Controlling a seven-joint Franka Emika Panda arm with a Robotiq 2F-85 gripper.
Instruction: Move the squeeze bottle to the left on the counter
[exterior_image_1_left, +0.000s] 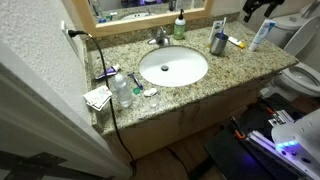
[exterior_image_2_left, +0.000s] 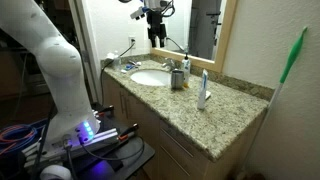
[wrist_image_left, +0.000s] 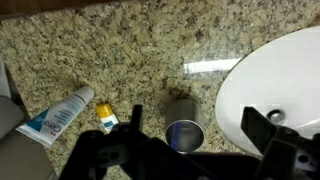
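Note:
The squeeze bottle (exterior_image_1_left: 260, 35), slim and white with blue markings, stands on the speckled granite counter (exterior_image_1_left: 235, 65) beyond the metal cup (exterior_image_1_left: 218, 43). It also shows in an exterior view (exterior_image_2_left: 203, 90) and at the left of the wrist view (wrist_image_left: 57, 117). My gripper (exterior_image_2_left: 155, 35) hangs open and empty high above the counter. In the wrist view its fingers (wrist_image_left: 195, 125) straddle the metal cup (wrist_image_left: 184, 133) far below, with the bottle off to one side. The white oval sink (wrist_image_left: 285, 70) lies on the other side.
A green pump soap bottle (exterior_image_1_left: 179, 27) and faucet (exterior_image_1_left: 160, 38) stand behind the sink. A clear water bottle (exterior_image_1_left: 122, 90) and small items crowd the counter's far end. A small yellow item (wrist_image_left: 105, 118) lies between cup and squeeze bottle. A toilet (exterior_image_1_left: 300, 75) stands beside the counter.

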